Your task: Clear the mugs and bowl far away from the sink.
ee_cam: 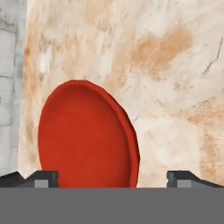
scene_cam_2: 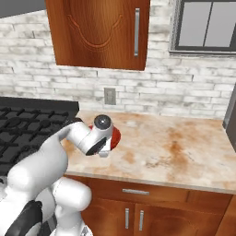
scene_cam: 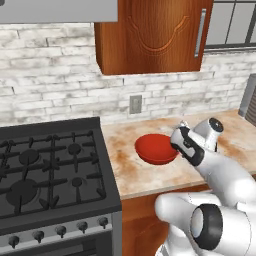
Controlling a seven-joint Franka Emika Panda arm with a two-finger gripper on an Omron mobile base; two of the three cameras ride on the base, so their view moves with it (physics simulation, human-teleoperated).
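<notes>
hand view: we see our jaws spread wide, gripping nothing, above the red bowl (ee_cam: pixel 85 135), which sits on the counter (scene_cam: pixel 150 177) just beside the stove (scene_cam: pixel 50 170); mugs still to clear, we judge

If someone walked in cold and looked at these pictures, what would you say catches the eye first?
The glossy red bowl stands out first, sitting alone on the mottled beige counter just right of the black gas stove. Next is the white arm bent over it, its gripper open with the fingertips spread either side of the bowl's near rim. Above hangs a warm wooden cabinet on a pale brick wall.
</notes>
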